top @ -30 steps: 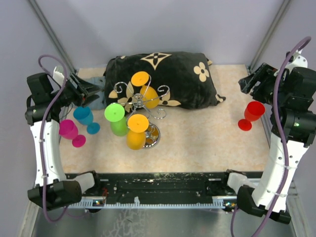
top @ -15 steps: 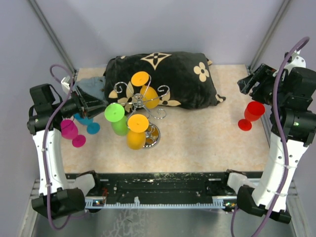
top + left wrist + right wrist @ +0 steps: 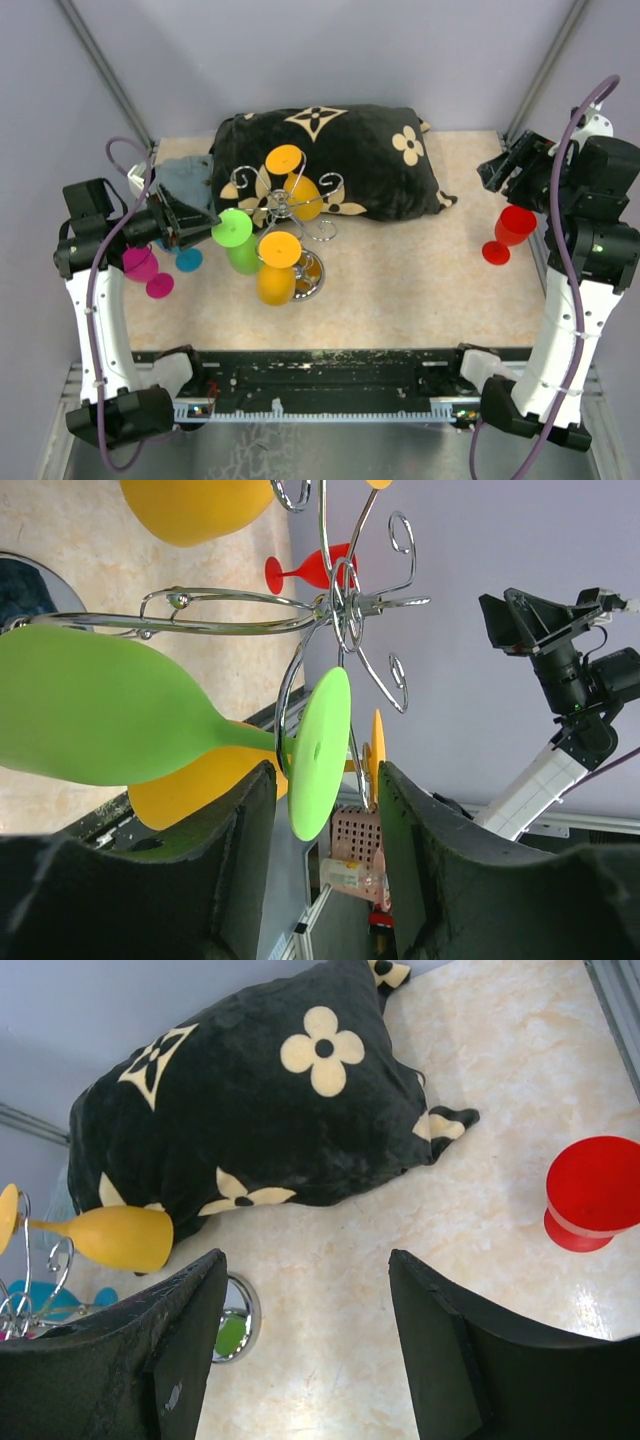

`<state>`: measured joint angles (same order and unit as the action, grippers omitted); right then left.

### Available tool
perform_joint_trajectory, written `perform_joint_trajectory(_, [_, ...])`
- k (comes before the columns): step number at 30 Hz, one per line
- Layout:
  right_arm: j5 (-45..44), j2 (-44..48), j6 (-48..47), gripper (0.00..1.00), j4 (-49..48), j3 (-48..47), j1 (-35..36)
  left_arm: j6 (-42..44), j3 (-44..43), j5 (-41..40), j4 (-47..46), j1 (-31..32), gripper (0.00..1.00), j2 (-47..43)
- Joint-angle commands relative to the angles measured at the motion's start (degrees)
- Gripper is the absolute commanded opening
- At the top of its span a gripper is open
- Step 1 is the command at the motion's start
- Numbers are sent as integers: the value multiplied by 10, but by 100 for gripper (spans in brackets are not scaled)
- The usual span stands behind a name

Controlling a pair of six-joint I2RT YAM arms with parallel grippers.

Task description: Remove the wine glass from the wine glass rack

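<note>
Just left of the wine glass rack (image 3: 345, 605), the left tool (image 3: 325, 775), jaws apart, brackets the foot of the green wine glass (image 3: 100, 710), hanging bowl-down!

The left hand (image 3: 207, 224) has moved in to the green wine glass (image 3: 232, 228), jaws narrowing

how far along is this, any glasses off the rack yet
Done: the pink glass, blue glass and red glass stand on the table, off the wine glass rack. In hand: the left gripper has its open jaws either side of the green glass's foot, not yet gripping. Left: that one and two orange glasses hang on it.
</note>
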<state>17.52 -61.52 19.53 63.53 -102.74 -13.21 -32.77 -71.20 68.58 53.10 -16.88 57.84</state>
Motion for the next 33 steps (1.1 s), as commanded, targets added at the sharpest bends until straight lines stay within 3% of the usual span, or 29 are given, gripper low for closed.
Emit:
perform_joint_trajectory(1, [7,5,-7,67,-23,1,8,27,1,3,26,-4,50,-11])
perform_joint_trajectory(8, [9,1,-5,67,-28,-1,10,42,10,-2,44,-3,43,-20])
perform_joint_trajectory(25, [12,-6,-6,67,-28,-1,10,65,3,-3,83,-3,0,-21])
perform_joint_trajectory(33, [9,-5,-7,67,-27,2,12,42,-40,13,84,-4,0,-8])
